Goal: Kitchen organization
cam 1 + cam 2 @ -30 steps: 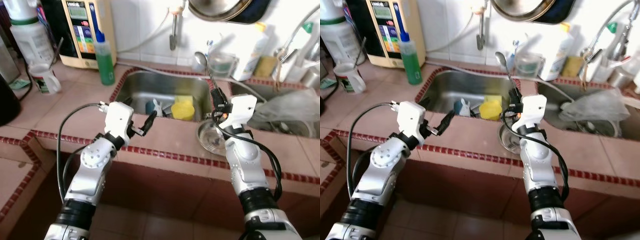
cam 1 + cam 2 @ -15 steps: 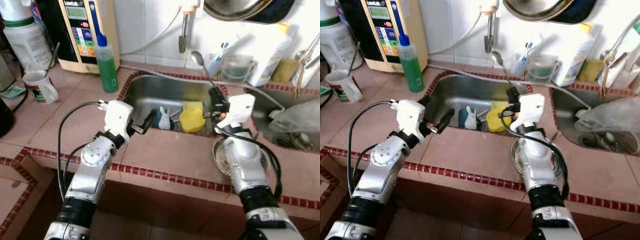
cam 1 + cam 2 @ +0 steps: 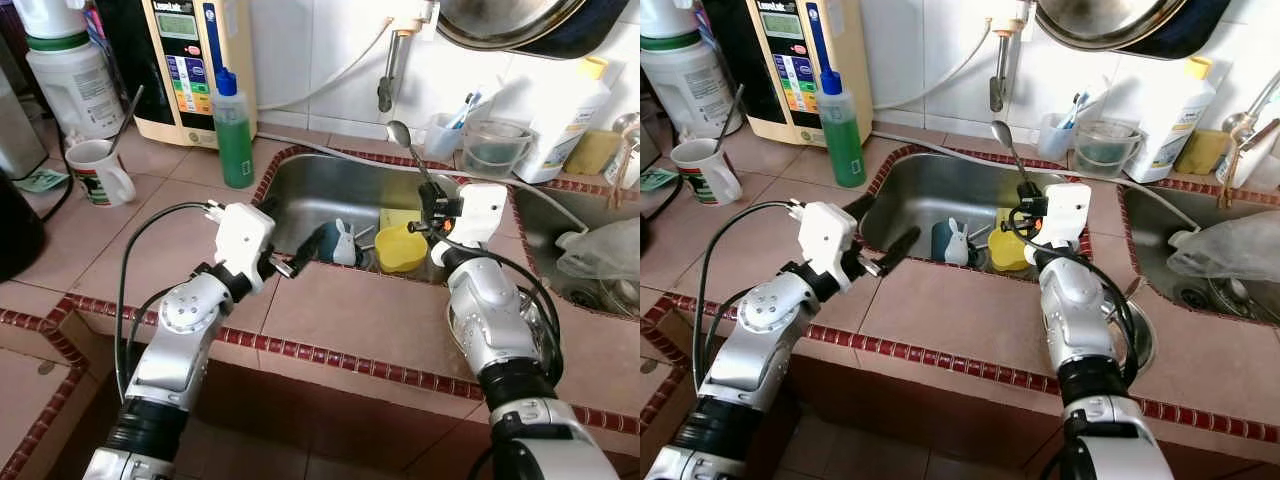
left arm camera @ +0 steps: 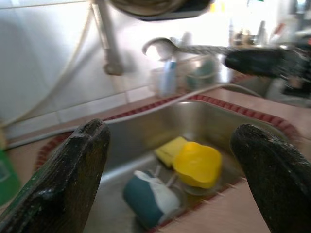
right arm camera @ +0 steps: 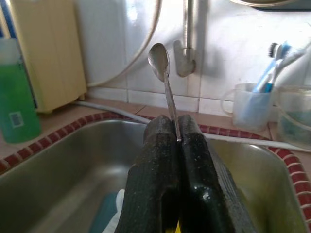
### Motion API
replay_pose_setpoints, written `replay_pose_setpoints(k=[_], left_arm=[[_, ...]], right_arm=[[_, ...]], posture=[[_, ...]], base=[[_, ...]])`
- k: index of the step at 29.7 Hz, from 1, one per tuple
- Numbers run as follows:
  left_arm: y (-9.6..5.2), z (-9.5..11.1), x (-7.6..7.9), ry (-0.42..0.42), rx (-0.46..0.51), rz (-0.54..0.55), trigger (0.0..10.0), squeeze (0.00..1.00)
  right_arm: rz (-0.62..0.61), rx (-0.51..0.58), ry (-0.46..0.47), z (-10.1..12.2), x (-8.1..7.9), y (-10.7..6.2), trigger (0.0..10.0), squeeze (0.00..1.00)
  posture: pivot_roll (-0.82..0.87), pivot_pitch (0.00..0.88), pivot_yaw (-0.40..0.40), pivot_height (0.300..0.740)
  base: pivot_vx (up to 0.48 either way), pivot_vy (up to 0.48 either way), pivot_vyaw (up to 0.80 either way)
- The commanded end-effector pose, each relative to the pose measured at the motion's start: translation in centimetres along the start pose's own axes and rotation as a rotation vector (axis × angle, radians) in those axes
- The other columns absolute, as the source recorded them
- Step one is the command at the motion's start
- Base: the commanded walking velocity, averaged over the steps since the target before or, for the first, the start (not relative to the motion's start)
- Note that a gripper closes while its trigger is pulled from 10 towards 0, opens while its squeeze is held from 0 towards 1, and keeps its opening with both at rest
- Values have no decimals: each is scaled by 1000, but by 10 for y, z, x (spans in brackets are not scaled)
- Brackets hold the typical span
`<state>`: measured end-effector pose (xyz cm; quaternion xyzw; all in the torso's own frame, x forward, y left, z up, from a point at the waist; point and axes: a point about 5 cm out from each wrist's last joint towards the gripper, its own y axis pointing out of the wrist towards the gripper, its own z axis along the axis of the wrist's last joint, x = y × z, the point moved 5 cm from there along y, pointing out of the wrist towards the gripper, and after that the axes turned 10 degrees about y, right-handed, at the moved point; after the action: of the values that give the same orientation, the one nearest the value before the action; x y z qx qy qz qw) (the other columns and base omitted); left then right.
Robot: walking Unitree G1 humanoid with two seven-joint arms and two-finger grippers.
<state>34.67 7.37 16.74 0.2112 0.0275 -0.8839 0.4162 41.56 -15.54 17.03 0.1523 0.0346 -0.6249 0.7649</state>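
The right gripper (image 5: 177, 131) is closed on a spoon (image 5: 163, 77) – bowl up, above the sink (image 3: 330, 185). The left gripper (image 3: 300, 255) is wide open and empty, at the sink's near edge.

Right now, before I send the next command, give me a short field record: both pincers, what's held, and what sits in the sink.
right pincer: shut on the spoon, over the sink
spoon: metal, bowl pointing up toward the wall tap
left pincer: open, holding nothing, at the sink's near left rim
sink: steel basin set in the tiled counter
in sink: yellow cup, teal cup, yellow sponge
counter left of sink: green soap bottle, white mug
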Motion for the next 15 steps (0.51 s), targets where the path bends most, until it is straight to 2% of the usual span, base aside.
replay_pose_setpoints(k=[1, 8, 15], left_arm=[[1, 5, 10, 21, 7, -57, 10000, 0], [-4, 14, 24, 31, 15, -133, 10000, 0], [-11, 18, 29, 22, 4, -160, 10000, 0]], right_arm=[[-14, 1, 23, 7, 7, 3, 10000, 0], [29, -50, 83, 5, 3, 8, 10000, 0], [73, -110, 141, -3, -6, 8, 10000, 0]], posture=[[-22, 48, -8, 740], [-11, 105, 3, 740], [8, 160, 16, 740]], base=[[0, 0, 0], [0, 0, 0], [0, 0, 0]])
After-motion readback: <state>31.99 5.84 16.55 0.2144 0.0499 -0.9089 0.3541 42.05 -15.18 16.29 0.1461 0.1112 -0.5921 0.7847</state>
